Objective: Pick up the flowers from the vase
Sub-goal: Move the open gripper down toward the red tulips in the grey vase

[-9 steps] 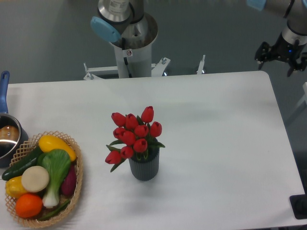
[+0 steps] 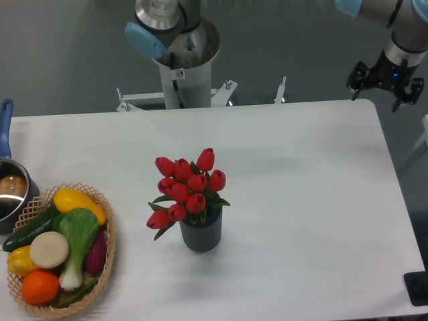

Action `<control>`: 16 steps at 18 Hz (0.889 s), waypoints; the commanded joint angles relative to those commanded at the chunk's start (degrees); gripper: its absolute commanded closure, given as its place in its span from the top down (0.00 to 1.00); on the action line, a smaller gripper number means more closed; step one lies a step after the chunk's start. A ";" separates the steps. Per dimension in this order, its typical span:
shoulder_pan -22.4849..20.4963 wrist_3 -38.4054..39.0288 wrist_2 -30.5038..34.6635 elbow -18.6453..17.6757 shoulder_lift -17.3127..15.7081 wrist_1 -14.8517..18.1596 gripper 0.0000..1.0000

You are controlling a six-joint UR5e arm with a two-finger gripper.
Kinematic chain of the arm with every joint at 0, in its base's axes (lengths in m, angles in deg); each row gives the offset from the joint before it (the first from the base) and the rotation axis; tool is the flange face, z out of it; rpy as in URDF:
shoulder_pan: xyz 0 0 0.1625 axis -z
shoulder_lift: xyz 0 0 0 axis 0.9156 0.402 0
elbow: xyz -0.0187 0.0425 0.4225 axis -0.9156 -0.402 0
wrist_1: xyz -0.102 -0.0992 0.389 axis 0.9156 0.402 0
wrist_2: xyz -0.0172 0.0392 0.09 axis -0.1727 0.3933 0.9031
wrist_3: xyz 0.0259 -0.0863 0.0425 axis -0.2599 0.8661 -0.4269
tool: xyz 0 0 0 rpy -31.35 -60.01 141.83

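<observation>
Nothing is picked yet: the bunch of red tulip flowers (image 2: 187,190) sits in the ribbed dark grey vase (image 2: 200,234) mid-counter, while the black gripper (image 2: 383,87), fingers spread and empty, hangs far right, well apart.

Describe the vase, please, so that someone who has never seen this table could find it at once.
On the white table, look near the middle, right of the wicker basket of vegetables. The vase is a small dark grey ribbed cylinder, the only container holding the flowers, a bunch of red tulips.
</observation>
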 joint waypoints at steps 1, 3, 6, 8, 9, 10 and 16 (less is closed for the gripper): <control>0.09 -0.09 0.00 -0.09 -0.27 0.00 1.00; 0.09 0.52 -0.35 -0.96 -0.45 0.18 1.00; 0.62 0.88 0.09 -6.31 -2.11 -1.49 1.00; -0.17 2.97 -1.39 -6.94 -2.12 -2.37 1.00; -0.17 5.25 -2.88 -7.55 -2.12 -2.55 1.00; 0.00 8.32 -4.64 -7.82 -2.29 -2.63 1.00; 2.37 12.83 -21.33 -11.59 -2.73 -6.67 1.00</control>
